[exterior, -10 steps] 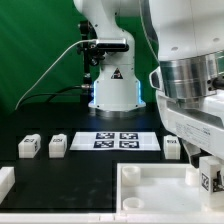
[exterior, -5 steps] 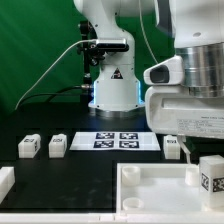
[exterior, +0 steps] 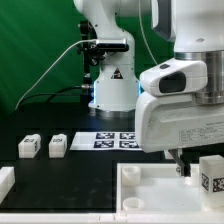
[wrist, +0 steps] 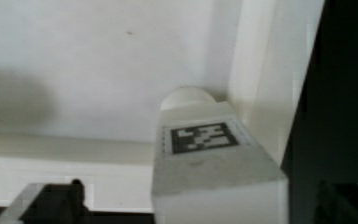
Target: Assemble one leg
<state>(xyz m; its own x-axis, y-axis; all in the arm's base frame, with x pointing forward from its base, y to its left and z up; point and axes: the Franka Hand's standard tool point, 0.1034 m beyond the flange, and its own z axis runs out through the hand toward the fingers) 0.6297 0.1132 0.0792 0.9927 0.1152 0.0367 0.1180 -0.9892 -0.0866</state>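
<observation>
- A black table (exterior: 85,168) is seen in front of a green backdrop (exterior: 35,40), with the white robot base (exterior: 110,85) set behind the large white tray piece (exterior: 150,190)
- The tray piece is laid flat on the table, and its raised rim is shown in both views
- The leg (exterior: 211,172) is stood upright on the tray piece, at its corner toward the exterior view's right, with a square tag shown on the face turned to the camera
- In the wrist view the leg is seen close against the tray piece's rim wall, a tag on its upper face and a small rounded bump of the tray piece just behind it; whether it is seated in a recess cannot be told
- The gripper (wrist: 208,203) is held above the tray piece over the leg, released: one dark finger (wrist: 51,200) is seen well clear of the leg's side, and nothing is gripped
- The arm's broad white wrist housing (exterior: 180,115) is hung over the tray piece's far edge
- The marker board (exterior: 105,140) is laid beyond the tray piece's far edge and is partly covered by the housing
- A first spare leg (exterior: 28,146) and a second spare leg (exterior: 57,145) are set side by side beyond the tray piece, toward the exterior view's left
- A white part (exterior: 5,180) is cut off by the picture's edge, to the exterior view's left of the tray piece
</observation>
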